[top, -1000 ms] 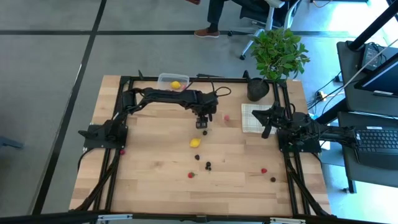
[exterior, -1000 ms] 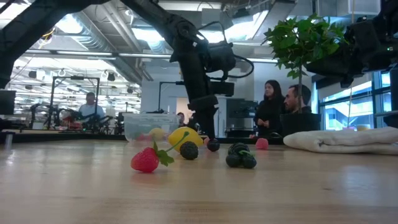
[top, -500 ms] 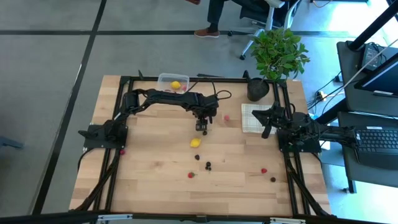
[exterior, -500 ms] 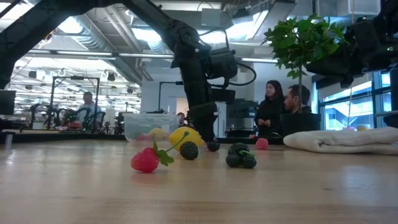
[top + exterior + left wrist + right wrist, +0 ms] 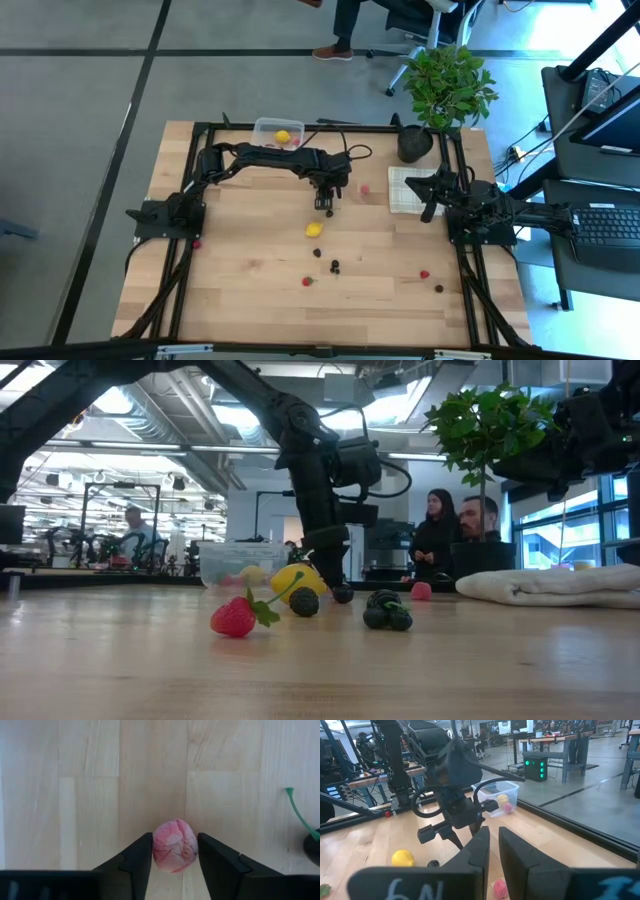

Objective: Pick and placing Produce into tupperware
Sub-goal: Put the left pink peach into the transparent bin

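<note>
- A pink berry sits between the two fingers of the left gripper, which close on its sides; it rests on the bare wooden table, a little short of the table's middle toward the far edge.
- In the high view the left gripper points down, its arm reaching from the left mount across the far half of the table.
- The tupperware stands at the far edge of the table, well apart from that gripper; a yellow lemon piece lies inside it, and the right wrist view shows a pink piece in it as well.
- A loose yellow lemon lies on the wood just near the left gripper, on its near side.
- Another pink berry rests between the left gripper and the white checked cloth.
- Dark berries and a red strawberry lie nearer the front; a red berry and a dark one lie toward the right front.
- The right gripper waits by the cloth at the right side, its fingers a narrow gap apart and holding nothing.
- A black plant pot stands at the far right corner.
</note>
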`<state>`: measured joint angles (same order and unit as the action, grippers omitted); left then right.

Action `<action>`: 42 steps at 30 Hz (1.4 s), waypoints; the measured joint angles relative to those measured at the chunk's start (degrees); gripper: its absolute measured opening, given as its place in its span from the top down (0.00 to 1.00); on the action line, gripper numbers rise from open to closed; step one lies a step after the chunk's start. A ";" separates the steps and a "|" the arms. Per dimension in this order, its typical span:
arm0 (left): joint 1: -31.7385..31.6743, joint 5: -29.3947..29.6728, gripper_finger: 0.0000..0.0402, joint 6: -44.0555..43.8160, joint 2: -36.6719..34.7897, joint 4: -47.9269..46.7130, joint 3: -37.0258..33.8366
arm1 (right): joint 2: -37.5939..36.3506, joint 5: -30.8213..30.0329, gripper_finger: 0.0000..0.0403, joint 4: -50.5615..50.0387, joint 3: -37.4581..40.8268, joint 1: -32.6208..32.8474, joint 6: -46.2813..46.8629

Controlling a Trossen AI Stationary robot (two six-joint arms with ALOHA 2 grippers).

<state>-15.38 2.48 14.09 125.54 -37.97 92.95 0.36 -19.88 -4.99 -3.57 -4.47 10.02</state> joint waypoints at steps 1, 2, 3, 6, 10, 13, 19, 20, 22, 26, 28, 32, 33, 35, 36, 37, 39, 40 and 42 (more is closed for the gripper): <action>0.00 0.00 0.66 0.00 0.00 -0.08 0.00 | 0.00 0.00 0.89 0.00 0.00 -0.01 0.00; 0.00 0.00 0.68 -0.02 0.00 -0.19 0.00 | 0.00 0.00 0.89 0.00 0.00 0.00 0.00; 0.00 0.00 0.70 -0.02 0.00 -0.29 0.02 | 0.00 0.00 0.89 0.00 0.00 0.00 0.00; 0.01 0.00 0.74 -0.12 0.00 -0.68 0.02 | 0.00 0.00 0.89 -0.02 0.00 -0.02 0.00; -0.02 0.02 0.78 -0.46 -0.81 -4.43 0.02 | 0.00 0.00 0.89 -0.02 0.00 -0.02 0.00; -0.09 0.29 0.79 -1.52 -2.75 -9.23 0.00 | 0.00 -0.02 0.89 -0.03 0.00 -0.02 0.00; -1.48 3.76 0.76 -4.64 -10.39 -16.62 0.02 | 0.00 -0.01 0.89 -0.18 0.00 0.00 -0.03; -1.96 4.50 0.76 -5.53 -12.16 -18.01 0.02 | 0.00 -0.02 0.89 -0.14 0.00 -0.02 -0.04; -3.20 6.67 0.77 -7.78 -15.62 -20.16 0.02 | 0.00 -0.02 0.89 -0.11 0.00 -0.02 -0.02; -7.02 11.76 0.79 -13.90 -22.04 -21.54 0.04 | -0.01 -0.02 0.89 0.18 0.00 -0.02 -0.04; -9.59 12.26 0.80 -17.92 -24.88 -21.61 0.07 | -0.02 -0.04 0.89 0.56 0.01 -0.02 -0.10; -15.87 12.26 0.79 -24.69 -27.78 -21.56 0.09 | -0.04 -0.04 0.89 0.95 0.00 0.00 -0.15; -17.56 12.23 0.78 -25.50 -27.90 -21.70 0.09 | -0.02 -0.04 0.89 1.02 0.00 -0.02 -0.13; -20.70 12.06 0.78 -26.03 -27.74 -21.90 0.09 | -0.04 -0.07 0.89 0.99 0.01 -0.02 -0.10; -22.21 11.67 0.78 -26.03 -27.39 -21.92 0.09 | -0.03 -0.07 0.89 1.05 0.00 -0.02 -0.09; -23.44 11.02 0.78 -26.08 -26.84 -21.86 0.09 | -0.04 -0.07 0.89 1.05 0.00 -0.02 -0.09; -25.31 10.14 0.78 -26.16 -25.17 -21.70 0.09 | -0.04 -0.07 0.89 1.11 0.00 -0.02 -0.09; -25.90 9.97 0.79 -26.16 -24.18 -21.48 0.07 | -0.04 -0.07 0.89 1.18 0.00 -0.02 -0.09; -27.00 9.88 0.80 -26.13 -22.32 -21.45 0.09 | -0.04 -0.07 0.89 1.23 0.00 -0.02 -0.13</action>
<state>-42.37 12.36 -12.04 103.21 -59.42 93.03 0.32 -19.94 -3.76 -3.57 -4.49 9.89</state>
